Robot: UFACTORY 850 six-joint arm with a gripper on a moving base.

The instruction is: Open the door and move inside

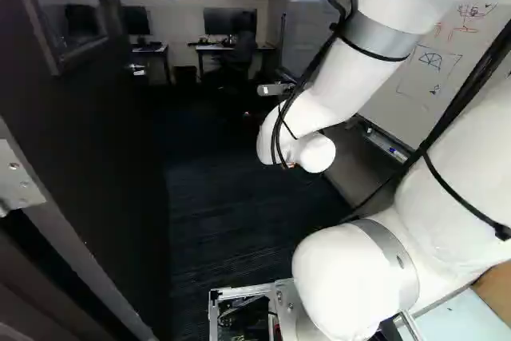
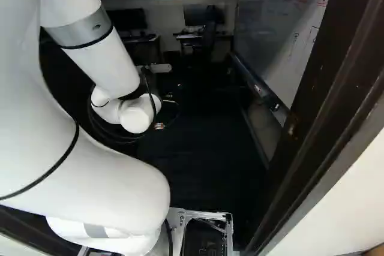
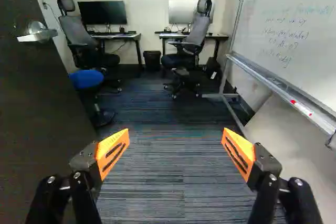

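The gripper (image 3: 176, 132) is pointing into the room, wide open and holding nothing — the open door (image 3: 42, 108) is standing to its left, and floor (image 3: 168, 182) is lying straight ahead.

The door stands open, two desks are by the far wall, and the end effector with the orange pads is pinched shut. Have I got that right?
Not quite: the end effector is open, not shut. The wrist view shows its orange pads spread wide apart, gripping nothing. The door does stand open, and two desks are by the far wall.
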